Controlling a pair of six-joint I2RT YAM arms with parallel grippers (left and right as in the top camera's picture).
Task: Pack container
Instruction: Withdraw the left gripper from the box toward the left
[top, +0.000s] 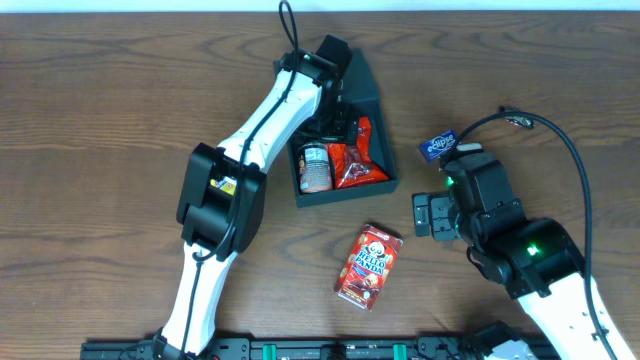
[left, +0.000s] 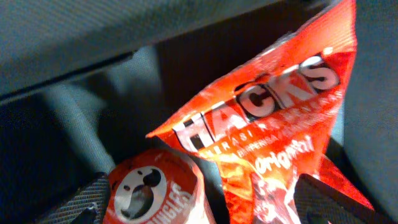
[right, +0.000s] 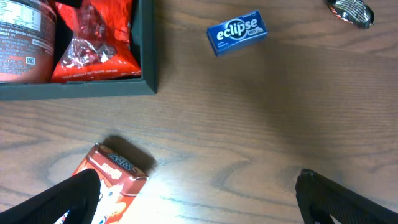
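Jaws apart on both arms, nothing held; the left pair sits inside the container (top: 350, 194), far centre of the tabletop (top: 100, 120).
Lifting out, it could snag the red snack bag (left: 267, 124) beside the can (left: 155, 190). Left wrist shows only that interior; overhead shows the Hello Panda box (top: 370, 265) and gum pack (top: 437, 146) outside, near right.

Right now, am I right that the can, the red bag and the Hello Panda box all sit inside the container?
Not quite: the overhead view shows the Hello Panda box lying on the table, outside the container. Only the can and the red bag sit inside.
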